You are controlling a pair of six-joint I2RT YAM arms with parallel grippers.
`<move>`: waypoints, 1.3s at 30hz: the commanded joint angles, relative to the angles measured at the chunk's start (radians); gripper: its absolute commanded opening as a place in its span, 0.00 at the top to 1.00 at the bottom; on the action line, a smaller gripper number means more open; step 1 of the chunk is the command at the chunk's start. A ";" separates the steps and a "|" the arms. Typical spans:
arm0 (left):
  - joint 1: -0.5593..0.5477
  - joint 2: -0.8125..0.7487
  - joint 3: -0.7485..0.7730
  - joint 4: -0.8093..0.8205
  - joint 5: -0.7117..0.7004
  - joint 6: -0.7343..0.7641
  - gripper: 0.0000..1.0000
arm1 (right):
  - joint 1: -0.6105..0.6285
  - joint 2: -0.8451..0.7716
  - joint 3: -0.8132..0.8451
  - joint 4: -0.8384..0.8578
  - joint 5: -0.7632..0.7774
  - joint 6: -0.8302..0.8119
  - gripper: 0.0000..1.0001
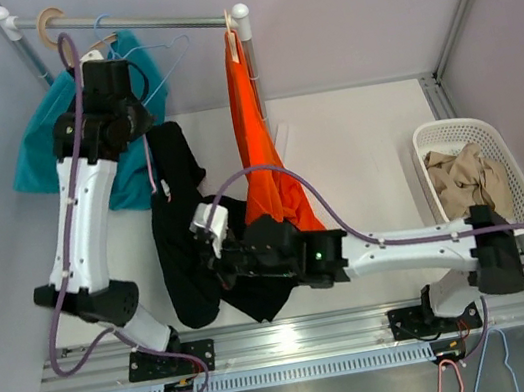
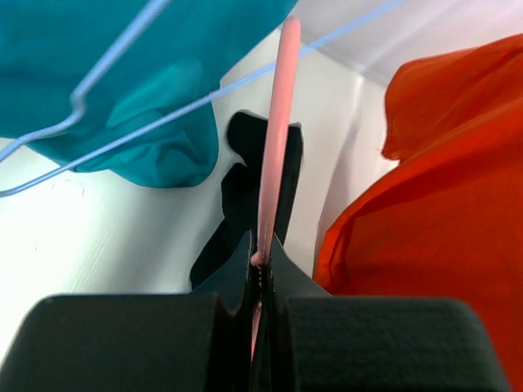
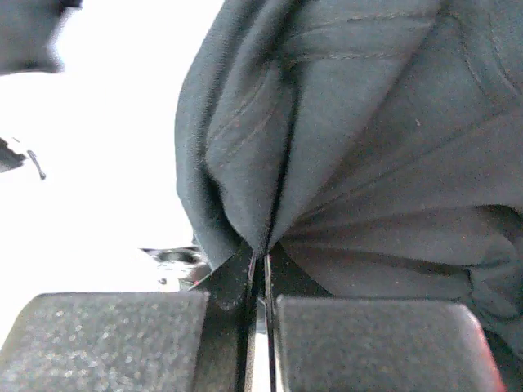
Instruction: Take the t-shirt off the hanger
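A black t-shirt (image 1: 186,270) hangs down over the table in the middle of the top view. It also shows in the left wrist view (image 2: 241,192) and fills the right wrist view (image 3: 368,163). My left gripper (image 2: 263,260) is up by the rail at the top left of the top view (image 1: 135,119). It is shut on a thin pink hanger (image 2: 276,122). My right gripper (image 3: 263,255) is shut on a fold of the black t-shirt, low at its middle (image 1: 210,256). How the shirt sits on the hanger is hidden.
A metal rail (image 1: 160,19) runs across the back. A teal shirt (image 1: 40,144) and blue wire hangers (image 2: 122,122) hang at its left, an orange shirt (image 1: 260,156) at its right end. A white basket (image 1: 434,137) with beige clothes (image 1: 467,180) stands at the right.
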 commanded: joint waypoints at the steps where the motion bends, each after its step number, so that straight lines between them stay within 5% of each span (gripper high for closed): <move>1: 0.012 0.105 0.162 0.149 -0.048 0.004 0.99 | 0.133 -0.096 -0.119 -0.033 -0.052 0.112 1.00; 5: 0.021 0.180 0.352 0.065 -0.007 0.007 0.99 | 0.162 -0.060 -0.220 -0.002 0.037 0.190 1.00; 9: 0.023 0.062 0.142 0.180 -0.034 0.030 0.99 | 0.078 0.009 -0.182 0.007 -0.074 0.192 1.00; 13: 0.026 0.033 0.199 0.070 0.058 0.052 0.99 | 0.031 0.085 -0.037 -0.108 0.017 0.160 1.00; 16: -0.008 -0.097 0.095 0.025 0.085 0.067 0.99 | -0.083 0.111 0.012 -0.132 0.017 0.155 1.00; 20: -0.041 -0.347 -0.229 0.060 0.112 0.079 0.99 | -0.215 0.190 0.140 -0.288 0.082 0.169 1.00; 27: -0.045 -0.656 -0.263 -0.016 0.012 0.124 0.99 | -0.313 0.479 0.397 -0.532 0.177 0.198 0.98; 29: -0.045 -0.697 -0.229 -0.048 -0.004 0.130 0.99 | -0.312 0.580 0.493 -0.604 0.183 0.193 0.81; 30: -0.045 -0.711 -0.228 -0.052 -0.007 0.134 0.99 | -0.310 0.615 0.533 -0.635 0.195 0.198 0.39; 31: -0.045 -0.734 -0.229 -0.052 -0.011 0.136 0.99 | -0.309 0.676 0.568 -0.687 0.200 0.207 0.18; 33: -0.045 -0.757 -0.258 -0.032 -0.023 0.141 0.99 | -0.301 0.727 0.645 -0.714 0.185 0.216 0.01; 39: -0.045 -0.854 -0.383 0.100 -0.020 0.148 0.99 | -0.272 0.870 0.682 -0.744 0.148 0.225 0.00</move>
